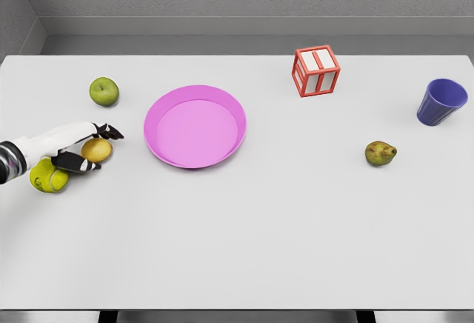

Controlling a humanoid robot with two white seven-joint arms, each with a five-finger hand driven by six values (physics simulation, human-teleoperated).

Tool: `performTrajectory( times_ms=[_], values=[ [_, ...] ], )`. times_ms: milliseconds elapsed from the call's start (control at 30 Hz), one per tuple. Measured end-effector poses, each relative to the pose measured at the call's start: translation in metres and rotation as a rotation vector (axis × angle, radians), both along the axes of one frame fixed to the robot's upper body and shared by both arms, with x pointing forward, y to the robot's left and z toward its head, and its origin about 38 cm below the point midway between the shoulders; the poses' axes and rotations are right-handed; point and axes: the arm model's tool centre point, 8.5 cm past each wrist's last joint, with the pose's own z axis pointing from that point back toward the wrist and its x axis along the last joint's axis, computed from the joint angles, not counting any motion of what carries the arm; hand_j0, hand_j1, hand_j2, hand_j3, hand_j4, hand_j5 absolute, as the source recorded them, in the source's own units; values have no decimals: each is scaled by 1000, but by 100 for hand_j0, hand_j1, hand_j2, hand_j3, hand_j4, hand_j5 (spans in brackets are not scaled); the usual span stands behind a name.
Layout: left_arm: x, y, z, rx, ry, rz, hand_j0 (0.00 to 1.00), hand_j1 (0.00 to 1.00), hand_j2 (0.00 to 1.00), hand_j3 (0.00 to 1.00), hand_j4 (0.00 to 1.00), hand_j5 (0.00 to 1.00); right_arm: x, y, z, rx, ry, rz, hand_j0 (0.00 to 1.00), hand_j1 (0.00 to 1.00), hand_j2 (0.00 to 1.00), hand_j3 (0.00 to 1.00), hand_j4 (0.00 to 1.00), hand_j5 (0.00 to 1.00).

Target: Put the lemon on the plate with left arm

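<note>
A small yellow lemon [97, 149] lies at the table's left side, between the black fingers [109, 131] and the thumb of my left hand [92, 147]. The hand wraps around it from the left, and its white forearm comes in from the left edge. Whether the lemon still touches the table is unclear. To the right of the hand, a short gap away, sits the pink plate [164, 108], with nothing on it. My right arm does not show.
A yellow-green ball [47, 178] rests under my left wrist. A green apple [104, 91] sits behind the hand. A red-framed cube [316, 71], a purple cup [441, 101] and a brownish pear [381, 152] stand on the right half.
</note>
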Motion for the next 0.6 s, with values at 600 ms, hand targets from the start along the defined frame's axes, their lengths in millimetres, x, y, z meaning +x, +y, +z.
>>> performTrajectory(
  times_ms=[600],
  values=[
    [0, -2, 3, -4, -5, -6, 41, 41, 41, 41, 41, 41, 0, 0, 0, 0, 0, 0, 100, 100, 100, 100, 100, 100]
  ],
)
